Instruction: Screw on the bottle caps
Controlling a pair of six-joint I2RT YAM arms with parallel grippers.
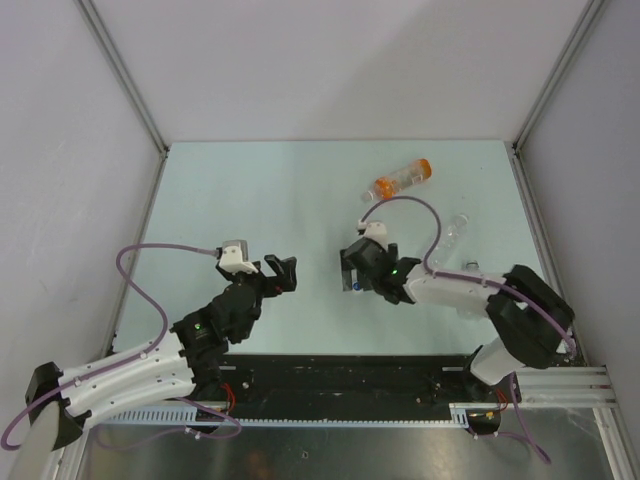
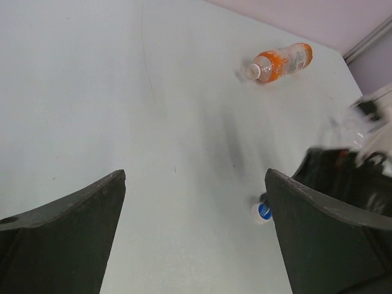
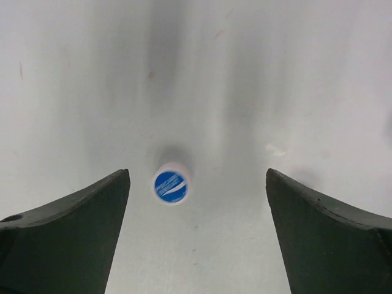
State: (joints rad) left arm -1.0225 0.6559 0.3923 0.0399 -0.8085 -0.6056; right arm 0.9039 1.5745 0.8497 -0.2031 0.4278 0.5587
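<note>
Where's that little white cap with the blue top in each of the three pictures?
Top view: the cap, right of centre, beneath the right gripper.
Left wrist: lower right, near the right gripper's dark body.
Right wrist: left of centre, between its open jaws.
Shared landmark: the right gripper.

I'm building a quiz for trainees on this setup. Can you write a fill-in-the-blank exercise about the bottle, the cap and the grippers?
1. The orange bottle lies on its ____.
2. The cap below the right gripper has a ____ top.
3. The left gripper is ____ and holds nothing.

Missing words: side; blue; open.
</note>
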